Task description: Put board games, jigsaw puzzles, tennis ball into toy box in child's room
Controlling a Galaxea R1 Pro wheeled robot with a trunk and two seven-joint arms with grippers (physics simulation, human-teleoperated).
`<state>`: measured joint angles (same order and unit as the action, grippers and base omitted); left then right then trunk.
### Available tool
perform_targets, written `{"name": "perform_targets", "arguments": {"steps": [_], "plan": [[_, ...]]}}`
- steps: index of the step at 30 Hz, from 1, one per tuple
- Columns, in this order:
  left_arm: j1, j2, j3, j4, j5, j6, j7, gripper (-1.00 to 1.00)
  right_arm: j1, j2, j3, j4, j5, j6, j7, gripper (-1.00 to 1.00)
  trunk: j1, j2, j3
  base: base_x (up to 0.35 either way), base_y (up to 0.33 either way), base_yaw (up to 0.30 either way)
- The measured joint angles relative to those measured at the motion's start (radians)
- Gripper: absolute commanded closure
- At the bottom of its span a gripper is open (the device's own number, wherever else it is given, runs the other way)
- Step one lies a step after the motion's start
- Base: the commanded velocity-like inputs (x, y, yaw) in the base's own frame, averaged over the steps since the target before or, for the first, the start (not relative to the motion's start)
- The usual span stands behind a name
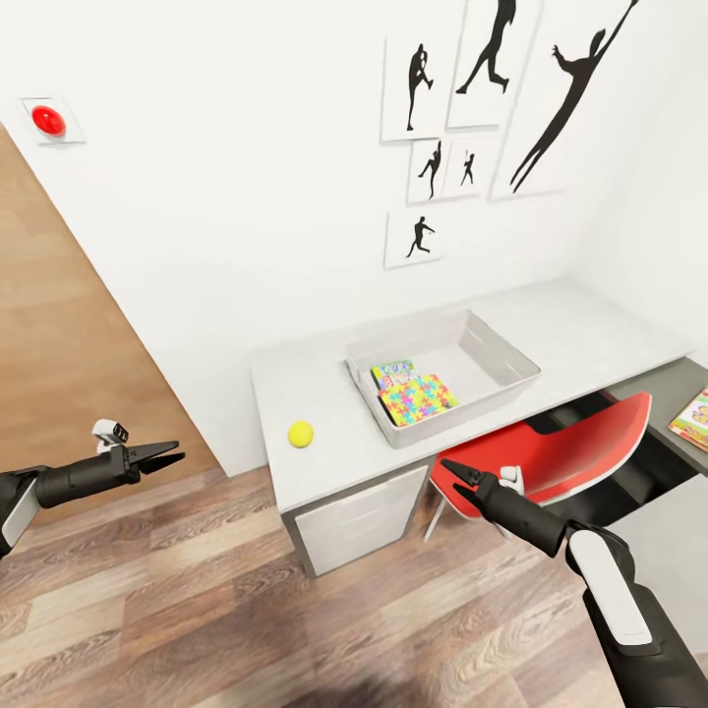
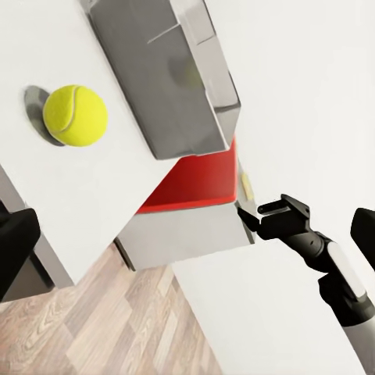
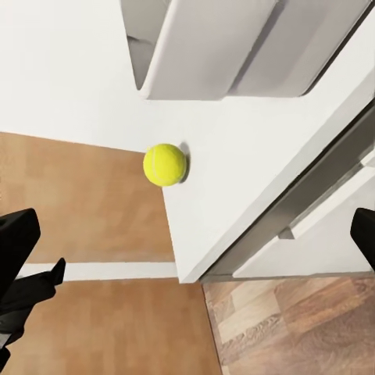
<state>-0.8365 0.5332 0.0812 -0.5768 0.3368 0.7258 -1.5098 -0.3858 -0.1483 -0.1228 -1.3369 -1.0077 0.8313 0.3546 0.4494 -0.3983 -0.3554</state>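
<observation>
Likely the tennis ball (image 1: 300,434), lower left of the tabletop (image 1: 590,339), is light, springy and roll-prone; we'd pinch across its middle, both grippers' fingers open and empty.

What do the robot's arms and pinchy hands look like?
Both arms are mostly black tubes with white shell panels further back. The left gripper has two thin black pointed fingers and a small white box with dark lenses sitting on top. The right gripper has the same black pointed fingers, with a little white block beside its wrist.
</observation>
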Motion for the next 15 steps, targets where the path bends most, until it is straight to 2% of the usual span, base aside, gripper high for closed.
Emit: {"name": "perform_targets", "arguments": {"steps": [5, 15], "plan": [[0.001, 0.0, -0.001, 0.0, 0.0, 0.0, -0.001, -1.0, 0.0, -0.004, 0.0, 0.0, 0.0, -0.03, 0.001, -1.0, 0.0, 0.0, 0.008, -0.032, 0.0, 0.0], [0.001, 0.0, -0.001, 0.0, 0.0, 0.0, 0.0, -1.0, 0.001, -0.005, 0.003, -0.001, 0.001, -0.04, 0.001, -1.0, 0.0, 0.0, 0.025, -0.011, 0.0, 0.0]]}}
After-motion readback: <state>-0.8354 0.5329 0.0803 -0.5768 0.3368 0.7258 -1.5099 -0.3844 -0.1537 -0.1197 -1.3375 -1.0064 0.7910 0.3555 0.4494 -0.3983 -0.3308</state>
